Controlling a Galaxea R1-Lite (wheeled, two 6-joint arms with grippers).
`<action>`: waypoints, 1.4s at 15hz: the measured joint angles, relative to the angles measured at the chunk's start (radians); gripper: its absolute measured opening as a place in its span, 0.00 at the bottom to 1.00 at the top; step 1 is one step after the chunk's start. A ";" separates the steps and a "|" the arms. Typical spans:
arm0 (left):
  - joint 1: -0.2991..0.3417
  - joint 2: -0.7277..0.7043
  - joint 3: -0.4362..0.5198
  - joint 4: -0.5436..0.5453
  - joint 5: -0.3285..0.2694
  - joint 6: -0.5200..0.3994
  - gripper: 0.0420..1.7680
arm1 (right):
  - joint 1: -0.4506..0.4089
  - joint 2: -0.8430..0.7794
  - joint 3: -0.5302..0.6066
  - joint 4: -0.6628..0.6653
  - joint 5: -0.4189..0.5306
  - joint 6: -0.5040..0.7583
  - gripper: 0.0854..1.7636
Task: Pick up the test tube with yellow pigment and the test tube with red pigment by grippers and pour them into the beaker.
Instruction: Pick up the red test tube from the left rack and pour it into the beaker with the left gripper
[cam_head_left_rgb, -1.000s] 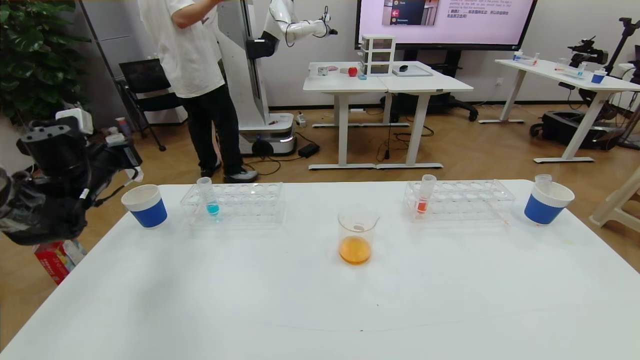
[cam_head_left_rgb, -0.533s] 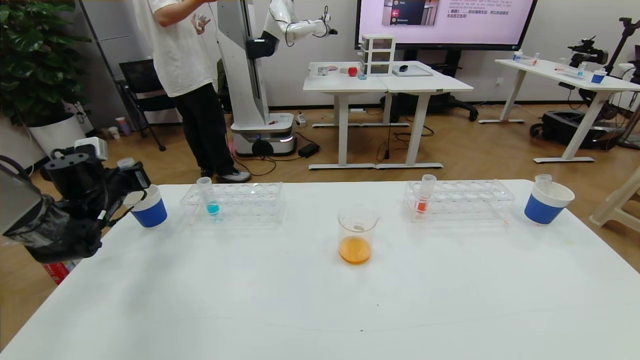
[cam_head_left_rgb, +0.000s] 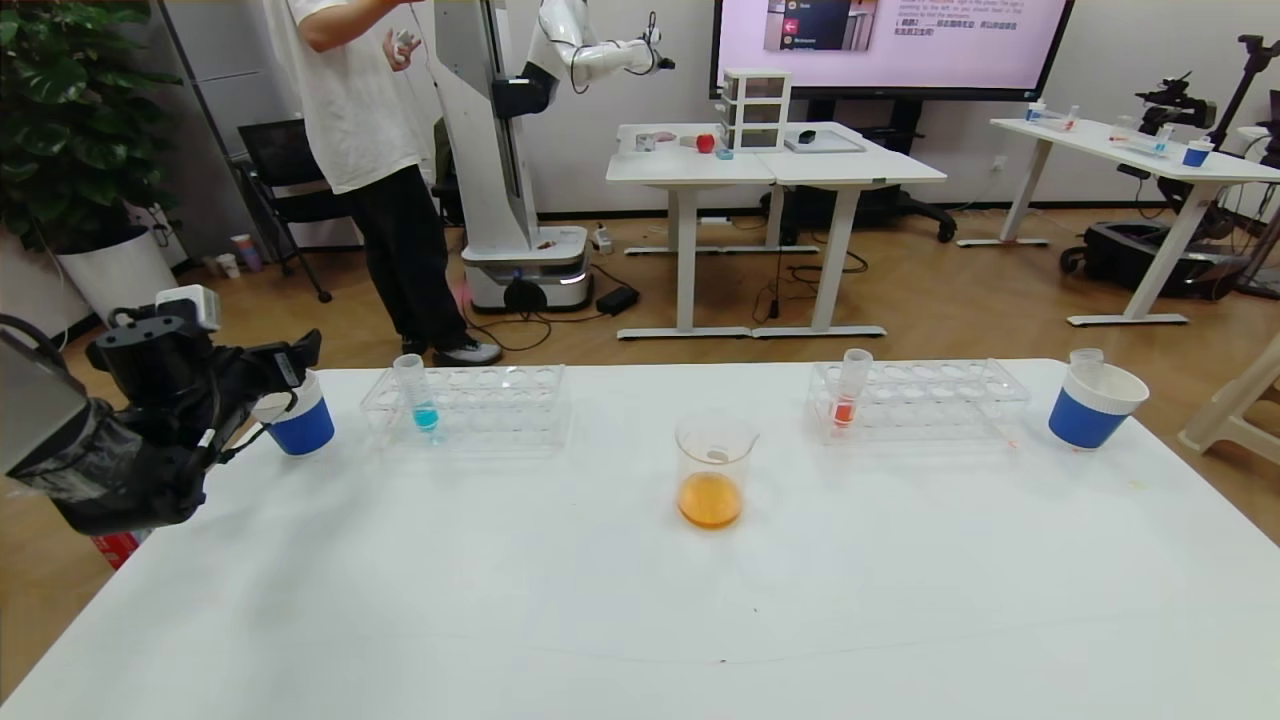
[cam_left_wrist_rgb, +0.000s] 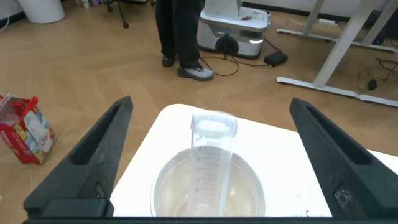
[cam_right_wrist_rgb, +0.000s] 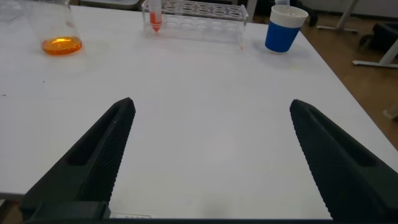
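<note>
My left gripper (cam_head_left_rgb: 292, 372) is open just above the left blue-and-white paper cup (cam_head_left_rgb: 300, 422). In the left wrist view its fingers stand wide apart (cam_left_wrist_rgb: 211, 102), on either side of an empty clear tube (cam_left_wrist_rgb: 208, 162) that stands in that cup (cam_left_wrist_rgb: 163, 183), and they do not touch it. No tube with yellow liquid is in view. The test tube with red pigment (cam_head_left_rgb: 847, 395) stands in the right rack (cam_head_left_rgb: 930, 400). The beaker (cam_head_left_rgb: 712, 470) holds orange liquid at the table's middle. My right gripper (cam_right_wrist_rgb: 211, 102) is open and empty over bare table, out of the head view.
A blue-liquid tube (cam_head_left_rgb: 416, 395) stands in the left rack (cam_head_left_rgb: 490, 405). A second blue paper cup (cam_head_left_rgb: 1092, 408) with an empty tube is at the far right. A person and a white robot stand behind the table.
My left gripper came down over the blue cup. The clear tube it carried now stands in the cup, and the jaws are open.
</note>
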 joint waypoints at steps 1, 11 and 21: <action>0.001 -0.001 0.000 0.000 0.000 0.000 0.99 | 0.000 0.000 0.000 0.000 0.000 0.000 0.98; -0.153 -0.176 -0.090 0.212 0.003 -0.001 0.99 | 0.000 0.000 0.000 0.000 0.000 0.000 0.98; -0.381 -0.391 -0.118 0.338 0.039 0.069 0.99 | 0.000 0.000 0.000 0.000 0.000 0.000 0.98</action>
